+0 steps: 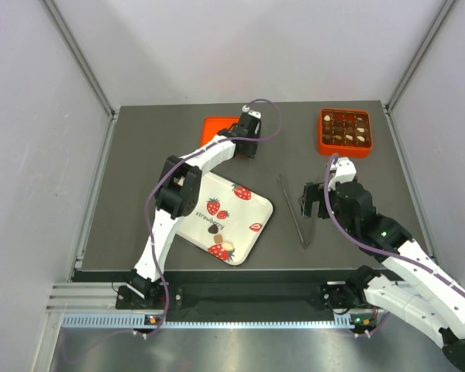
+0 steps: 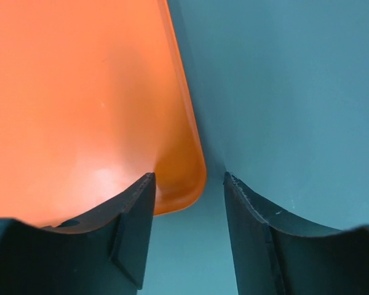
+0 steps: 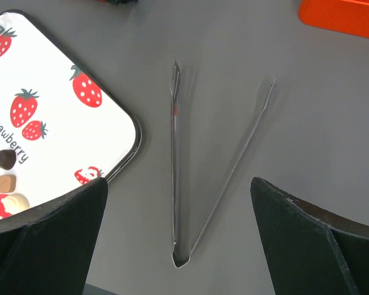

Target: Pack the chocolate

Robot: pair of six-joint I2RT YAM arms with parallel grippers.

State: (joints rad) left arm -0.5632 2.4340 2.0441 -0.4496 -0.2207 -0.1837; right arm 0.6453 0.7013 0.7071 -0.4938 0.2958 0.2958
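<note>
A few chocolate pieces (image 1: 215, 228) lie on the white strawberry-print tray (image 1: 240, 203). In the right wrist view they show as a dark piece (image 3: 3, 159), a light brown piece (image 3: 6, 182) and a cream piece (image 3: 15, 203) on the tray (image 3: 61, 117). The orange box (image 1: 345, 147) at the back right holds several chocolates in a grid. My right gripper (image 1: 314, 203) (image 3: 178, 183) is open and empty above the metal tongs (image 1: 294, 211) (image 3: 174, 153). My left gripper (image 1: 246, 149) (image 2: 189, 177) is open and empty at the corner of the flat orange lid (image 1: 215, 126) (image 2: 80, 92).
The tongs lie open on the dark table between the tray and my right arm. The box edge shows at the top right of the right wrist view (image 3: 344, 15). Grey walls enclose the table on three sides.
</note>
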